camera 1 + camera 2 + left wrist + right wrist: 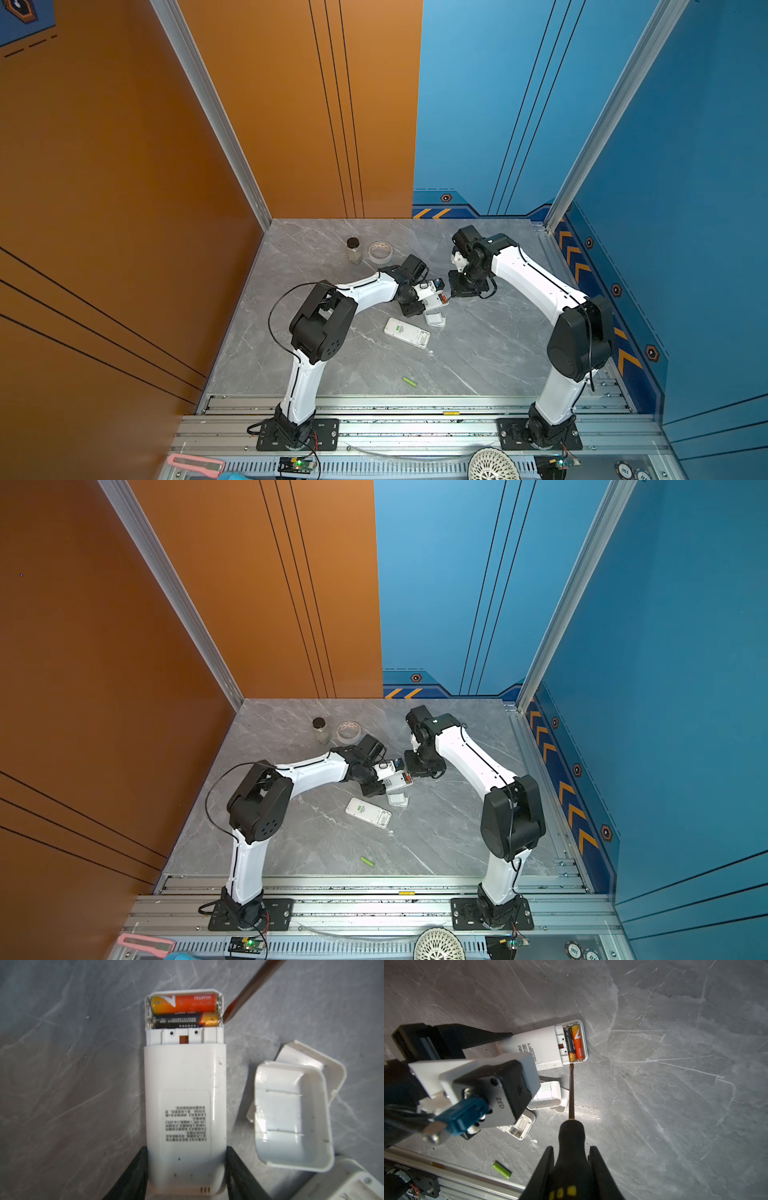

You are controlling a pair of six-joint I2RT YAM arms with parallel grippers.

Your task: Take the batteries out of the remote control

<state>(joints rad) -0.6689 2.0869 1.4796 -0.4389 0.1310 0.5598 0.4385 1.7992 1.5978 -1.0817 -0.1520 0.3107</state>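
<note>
In the right gripper [571, 1148], the screwdriver [572, 1088] is cut off.

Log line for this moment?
left end effector: holds remote; right end effector: holds screwdriver, tip at compartment edge; batteries: two seated

The left gripper [425, 304] and right gripper [456, 287] meet, with a white remote control [437, 302] showing an orange-red battery [444, 297] between them. A loose cover [435, 319] lies just beside the left gripper. A green battery [409, 381] lies well apart.
</note>
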